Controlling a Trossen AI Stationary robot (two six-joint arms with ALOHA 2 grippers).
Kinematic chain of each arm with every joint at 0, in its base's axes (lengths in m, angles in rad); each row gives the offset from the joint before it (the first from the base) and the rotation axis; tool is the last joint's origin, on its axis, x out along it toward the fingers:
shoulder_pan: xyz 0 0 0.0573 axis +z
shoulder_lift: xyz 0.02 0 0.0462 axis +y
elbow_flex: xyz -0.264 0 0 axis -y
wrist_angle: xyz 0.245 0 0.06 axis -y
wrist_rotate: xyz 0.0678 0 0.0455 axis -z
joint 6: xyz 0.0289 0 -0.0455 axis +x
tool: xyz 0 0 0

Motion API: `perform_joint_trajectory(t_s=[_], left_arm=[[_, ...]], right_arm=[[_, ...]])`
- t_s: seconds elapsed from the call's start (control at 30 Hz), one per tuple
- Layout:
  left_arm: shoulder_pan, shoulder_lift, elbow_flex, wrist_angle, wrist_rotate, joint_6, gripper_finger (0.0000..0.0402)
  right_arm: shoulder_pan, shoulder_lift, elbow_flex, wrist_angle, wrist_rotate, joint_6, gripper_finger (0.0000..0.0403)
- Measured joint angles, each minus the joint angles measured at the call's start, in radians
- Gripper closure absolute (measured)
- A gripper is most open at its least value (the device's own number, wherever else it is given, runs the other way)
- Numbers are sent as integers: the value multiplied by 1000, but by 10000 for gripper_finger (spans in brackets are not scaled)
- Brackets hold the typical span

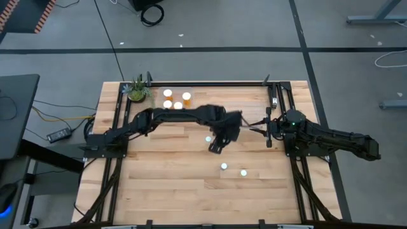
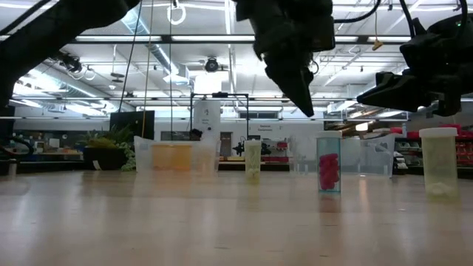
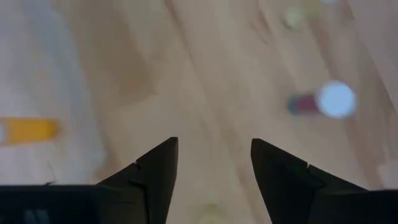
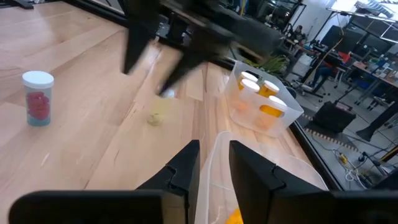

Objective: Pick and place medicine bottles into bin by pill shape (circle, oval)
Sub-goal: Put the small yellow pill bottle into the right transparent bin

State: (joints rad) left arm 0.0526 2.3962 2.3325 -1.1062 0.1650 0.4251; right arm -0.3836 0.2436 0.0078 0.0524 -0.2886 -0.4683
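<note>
Three white-capped medicine bottles stand upright on the wooden table: one (image 1: 207, 138) beside my left gripper and two (image 1: 224, 166) (image 1: 243, 172) nearer the front. In the low view they show as a pale one (image 2: 253, 161), one with red pills (image 2: 329, 162) and a wider pale one (image 2: 438, 162). My left gripper (image 1: 216, 147) (image 3: 214, 171) hangs open and empty above the table's middle, with the red-pill bottle (image 3: 329, 101) ahead of it. My right gripper (image 1: 262, 127) (image 4: 214, 163) is open a little above the rim of a clear bin (image 4: 211, 186).
A clear bin (image 1: 177, 100) (image 4: 261, 99) with several orange bottles stands at the far left, next to a small plant (image 1: 137, 91). Something orange (image 4: 233, 218) lies in the bin under my right gripper. Metal frame rails run along the table's sides.
</note>
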Motion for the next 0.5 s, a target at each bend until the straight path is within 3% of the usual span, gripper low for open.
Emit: perform_joint_trajectory(t_s=[0.2, 0.5], left_arm=[[-36, 1, 0, -167, -70, -9, 197], [-19, 7, 0, -296, -105, -139, 187]], right_arm=[[0, 0, 0, 0, 0, 0, 310], [0, 0, 0, 0, 0, 0, 310]])
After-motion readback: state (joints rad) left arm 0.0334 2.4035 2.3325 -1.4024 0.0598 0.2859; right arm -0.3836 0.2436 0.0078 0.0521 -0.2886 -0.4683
